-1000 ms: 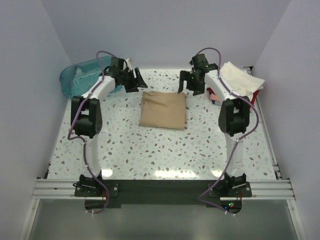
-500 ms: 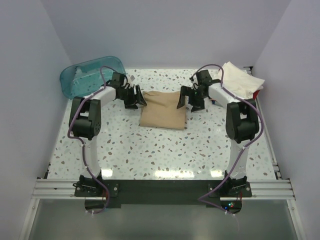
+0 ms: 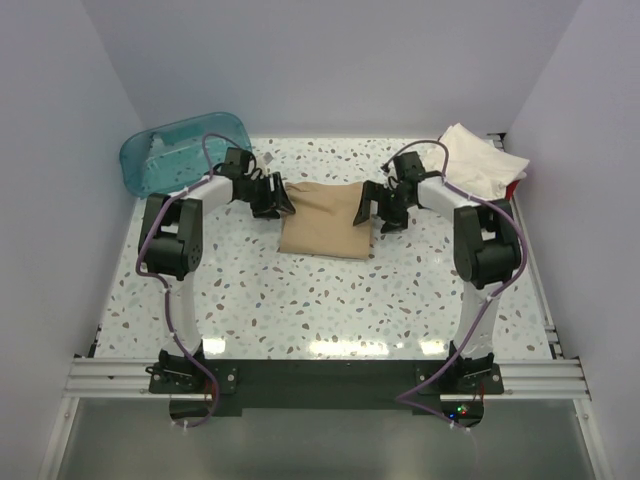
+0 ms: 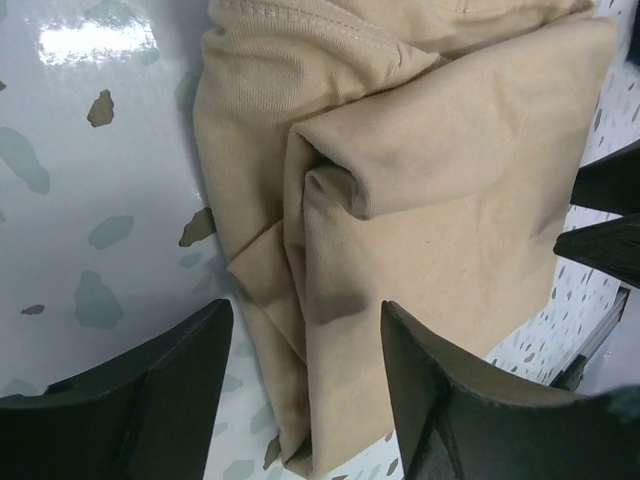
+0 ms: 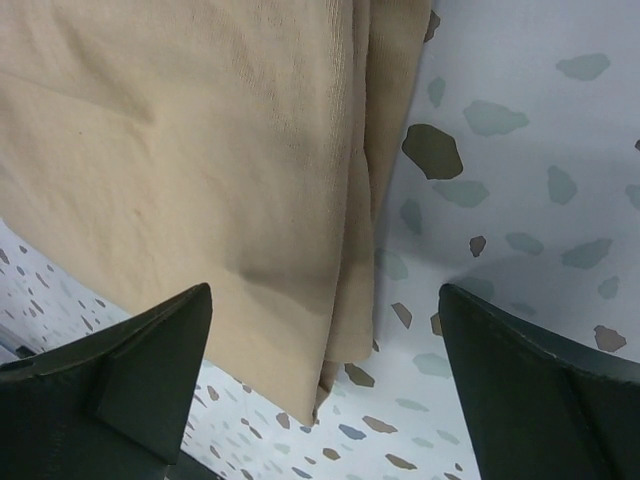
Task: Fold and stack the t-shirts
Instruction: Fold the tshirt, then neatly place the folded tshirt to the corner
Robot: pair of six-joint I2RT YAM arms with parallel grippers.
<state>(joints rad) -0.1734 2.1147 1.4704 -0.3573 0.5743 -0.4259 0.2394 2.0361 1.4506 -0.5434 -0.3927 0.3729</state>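
The top view shows the whole layout. The folded tan t-shirt [image 3: 326,220] lies mid-table on the speckled terrazzo-patterned table [image 3: 300,300], between the two arms. The left gripper [image 3: 272,197] sits at its far-left corner and the right gripper [image 3: 375,210] at its right edge. A translucent teal tub [image 3: 180,150] stands at the far left. A cream-white t-shirt [image 3: 480,165] lies in the far right corner, with a sliver of red cloth [image 3: 517,183] under it.

From above, the tan shirt reads as a nearly square pad. Its sides run almost parallel to the table's edges, and no long axis stands out.

Only the wrist views give the detail. The left wrist camera shows soft, matte knit cotton with a stitched hem at the top. Several layers are bunched into rounded folds at the shirt's edge. That gripper's jaws stand apart and grip nothing, with one dark finger [image 4: 140,390] over bare table and the other over cloth.

The right wrist camera shows smoother, flat layers ending in a straight stacked edge. That gripper's jaws are spread wide, with one finger [image 5: 110,380] above the shirt and the other above the table. They hold nothing.
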